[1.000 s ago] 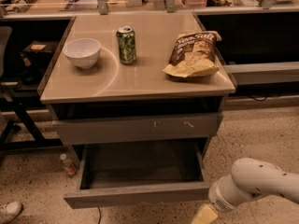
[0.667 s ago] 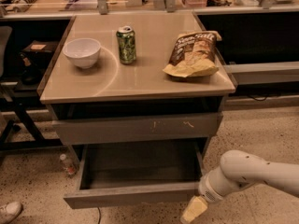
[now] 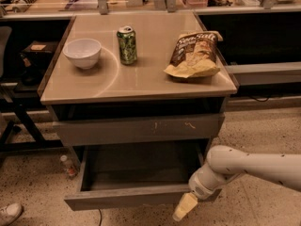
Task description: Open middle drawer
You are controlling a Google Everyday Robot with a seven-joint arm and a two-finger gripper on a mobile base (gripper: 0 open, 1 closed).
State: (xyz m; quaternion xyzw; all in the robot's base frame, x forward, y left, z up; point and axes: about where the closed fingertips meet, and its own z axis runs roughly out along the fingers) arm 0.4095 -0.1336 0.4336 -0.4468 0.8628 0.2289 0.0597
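Note:
The middle drawer (image 3: 136,197) stands pulled out under the tabletop. Its plain grey-brown front panel faces me and its dark boxy interior (image 3: 141,166) shows empty. Above it is the taller grey drawer front with scratch marks (image 3: 155,128), which is closed. My gripper (image 3: 185,207) is at the end of a white arm (image 3: 244,166) that comes in from the right. It is low, at the right end of the middle drawer's front panel, with its yellowish tip pointing down just below the panel's lower edge.
On the tabletop (image 3: 141,81) stand a white bowl (image 3: 83,52), a green can (image 3: 127,44) and a chip bag (image 3: 195,55). A small bottle (image 3: 67,165) stands on the floor left of the drawer. A shoe (image 3: 8,214) is at the bottom left. Dark furniture legs stand at the left.
My arm and gripper have moved left and a little down, from above the floor at the right to the drawer's right front corner. The drawer stands as far out as before.

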